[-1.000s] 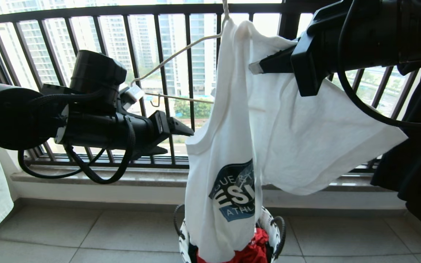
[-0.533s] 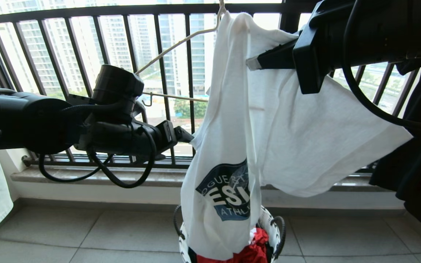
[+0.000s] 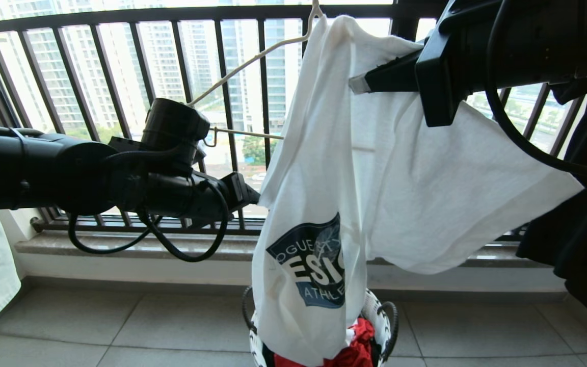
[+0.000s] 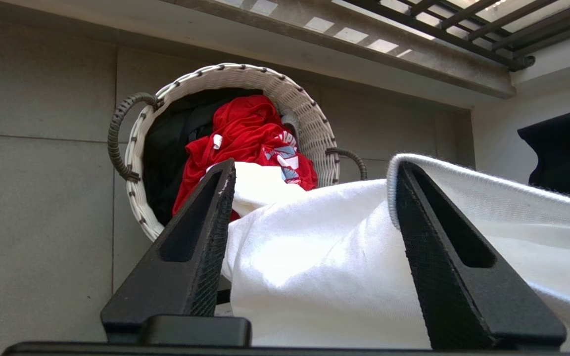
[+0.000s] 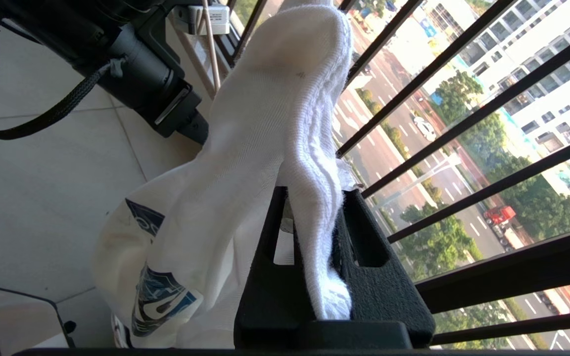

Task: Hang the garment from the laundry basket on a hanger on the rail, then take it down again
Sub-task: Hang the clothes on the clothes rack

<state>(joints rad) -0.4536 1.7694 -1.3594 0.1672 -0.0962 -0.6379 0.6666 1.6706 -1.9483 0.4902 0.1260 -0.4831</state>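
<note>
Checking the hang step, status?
Right gripper shut on T-shirt near collar. Left gripper open, fingers astride shirt cloth. Hanger half bare. Basket below; nothing blocking.

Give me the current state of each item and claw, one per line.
T-shirt: bunched, draped over the hanger top.
Hanger: left arm bare.
Right claw: shut on a T-shirt fold.
Left claw: open, straddling the T-shirt cloth.
Laundry basket: on the floor, red garment inside.
</note>
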